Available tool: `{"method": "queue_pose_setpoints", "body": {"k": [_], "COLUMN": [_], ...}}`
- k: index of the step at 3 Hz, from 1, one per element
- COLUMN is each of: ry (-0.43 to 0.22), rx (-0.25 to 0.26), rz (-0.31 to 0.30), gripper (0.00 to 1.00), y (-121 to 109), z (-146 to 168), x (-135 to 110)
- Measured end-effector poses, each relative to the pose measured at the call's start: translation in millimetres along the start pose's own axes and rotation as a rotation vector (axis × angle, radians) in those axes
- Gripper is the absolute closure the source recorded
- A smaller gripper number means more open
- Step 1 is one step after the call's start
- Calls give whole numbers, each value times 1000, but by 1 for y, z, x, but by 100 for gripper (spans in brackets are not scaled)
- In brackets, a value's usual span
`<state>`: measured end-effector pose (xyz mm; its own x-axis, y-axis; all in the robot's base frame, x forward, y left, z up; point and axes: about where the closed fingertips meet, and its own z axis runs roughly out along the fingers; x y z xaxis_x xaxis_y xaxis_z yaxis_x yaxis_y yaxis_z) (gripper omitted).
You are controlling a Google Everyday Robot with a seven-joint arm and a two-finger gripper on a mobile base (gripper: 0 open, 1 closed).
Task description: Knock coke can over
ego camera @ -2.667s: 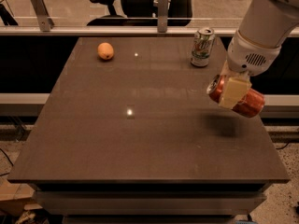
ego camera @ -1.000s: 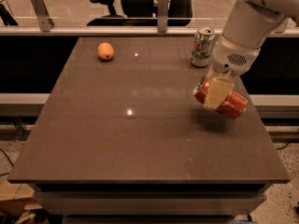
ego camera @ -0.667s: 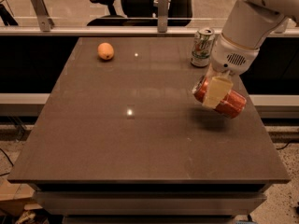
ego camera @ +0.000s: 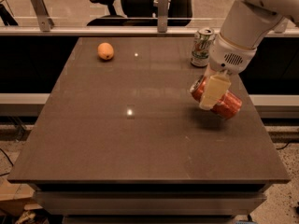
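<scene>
The red coke can (ego camera: 228, 106) is on its side, its silver top pointing left, at the right side of the table (ego camera: 117, 143), just above its shadow. My gripper (ego camera: 210, 100) reaches down from the white arm at upper right and is opening around the can. One cream finger (ego camera: 213, 90) crosses the can's front; the other finger is hidden behind the can. The can does not touch the tabletop.
A white-and-green soda can (ego camera: 202, 47) stands upright at the table's far right, just behind the gripper. An orange fruit (ego camera: 105, 51) sits at the far left. A rail with metal posts and office chairs lie beyond the far edge.
The gripper and the sideways can have moved left and slightly lower since the oldest frame. Over the last second they have barely shifted.
</scene>
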<state>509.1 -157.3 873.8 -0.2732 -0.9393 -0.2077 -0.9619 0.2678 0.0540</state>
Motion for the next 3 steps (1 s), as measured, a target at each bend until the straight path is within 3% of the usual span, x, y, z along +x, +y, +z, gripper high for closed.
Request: {"method": "queue_pose_setpoints", "body": {"k": [1, 2, 3], "ry": [27, 73, 73], "rx": [-10, -43, -43], "rz": [32, 57, 57], "gripper": [0, 0, 0], "y": [-5, -6, -6], "z": [13, 41, 41], "x": [4, 7, 7]}}
